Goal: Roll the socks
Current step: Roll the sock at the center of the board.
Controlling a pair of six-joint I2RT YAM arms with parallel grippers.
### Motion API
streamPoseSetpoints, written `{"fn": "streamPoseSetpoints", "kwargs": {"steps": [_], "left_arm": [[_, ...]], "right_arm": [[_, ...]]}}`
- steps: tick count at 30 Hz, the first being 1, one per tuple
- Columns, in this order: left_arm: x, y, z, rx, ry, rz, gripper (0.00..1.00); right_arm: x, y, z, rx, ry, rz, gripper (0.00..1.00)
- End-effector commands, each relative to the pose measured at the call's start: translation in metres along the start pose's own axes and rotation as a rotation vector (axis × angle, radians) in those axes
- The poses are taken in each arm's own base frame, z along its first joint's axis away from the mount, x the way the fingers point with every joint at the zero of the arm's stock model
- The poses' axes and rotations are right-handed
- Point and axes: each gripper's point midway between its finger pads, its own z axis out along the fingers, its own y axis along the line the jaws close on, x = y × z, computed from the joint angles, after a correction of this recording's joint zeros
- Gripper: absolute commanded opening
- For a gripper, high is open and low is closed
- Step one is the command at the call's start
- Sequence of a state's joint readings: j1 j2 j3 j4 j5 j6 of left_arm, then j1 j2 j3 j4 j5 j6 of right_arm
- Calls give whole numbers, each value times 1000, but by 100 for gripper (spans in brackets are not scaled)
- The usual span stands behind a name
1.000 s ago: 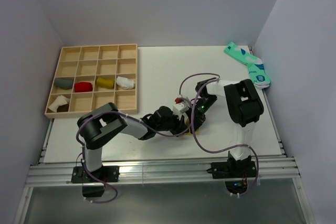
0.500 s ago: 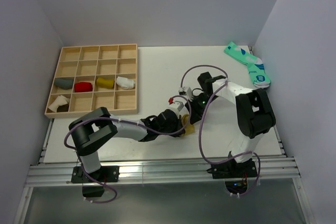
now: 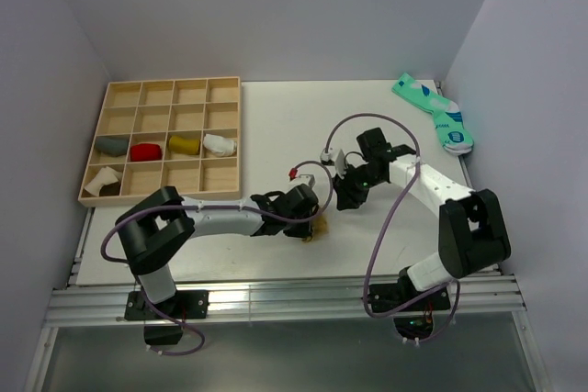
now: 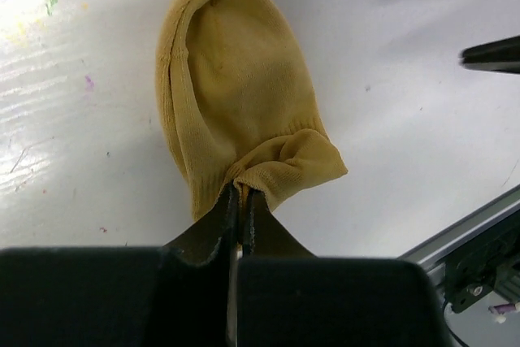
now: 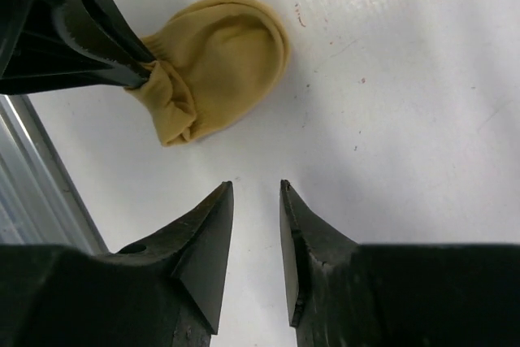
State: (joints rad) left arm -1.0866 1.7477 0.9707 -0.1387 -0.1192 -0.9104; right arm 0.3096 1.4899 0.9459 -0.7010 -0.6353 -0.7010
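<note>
**While the left pincer (image 4: 240, 201) clamps the mustard-yellow sock (image 4: 236, 111), the right pincer (image 5: 253, 225) stands apart from it**

Where the desk (image 3: 276, 126) runs toward its near edge, the mustard-yellow sock lies flat on the white surface, a little right of centre. Its rounded toe points away from the left pincer. Its cuff end is bunched into folds, and the left pincer is closed tight on that bunched fabric, its two dark tips pressed together with cloth between them.

The right pincer hangs just beyond the sock, near it but not touching. Its jaws stand a narrow gap apart with only bare desk showing between them, so it grips nothing. From its wrist camera the sock sits ahead and to the left, with the left pincer's dark body coming in from the upper left corner.

At the far right corner of the desk lie teal socks (image 3: 436, 115) with white and blue patches. Any lettering on those patches is too small to read.

On the left side of the desk sits a wooden divided tray (image 3: 161, 89). One row of its compartments holds a grey roll (image 3: 113, 145), a red roll (image 3: 145, 151), a yellow roll (image 3: 184, 144) and a white roll (image 3: 220, 144), one per compartment. A pale roll (image 3: 104, 181) sits in the row nearer the arms, at the left end.
</note>
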Motion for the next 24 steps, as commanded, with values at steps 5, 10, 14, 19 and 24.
{"fn": "streamPoseSetpoints", "kwargs": {"steps": [5,10,14,19,24], "left_arm": [[33,28,-11,-57,265,-3,0],[24,35,-13,-58,277,-27,0],[30,30,-10,-5,307,-67,0],[33,23,-4,38,335,-99,0],[31,22,-3,55,372,-109,0]], "right_arm": [[-12,-7,-10,111,-115,-42,43],[-9,-24,-8,176,-108,19,46],[-5,-34,-14,229,-107,18,47],[-7,-32,-20,194,-116,18,46],[-8,-13,-24,174,-139,-103,48]]}}
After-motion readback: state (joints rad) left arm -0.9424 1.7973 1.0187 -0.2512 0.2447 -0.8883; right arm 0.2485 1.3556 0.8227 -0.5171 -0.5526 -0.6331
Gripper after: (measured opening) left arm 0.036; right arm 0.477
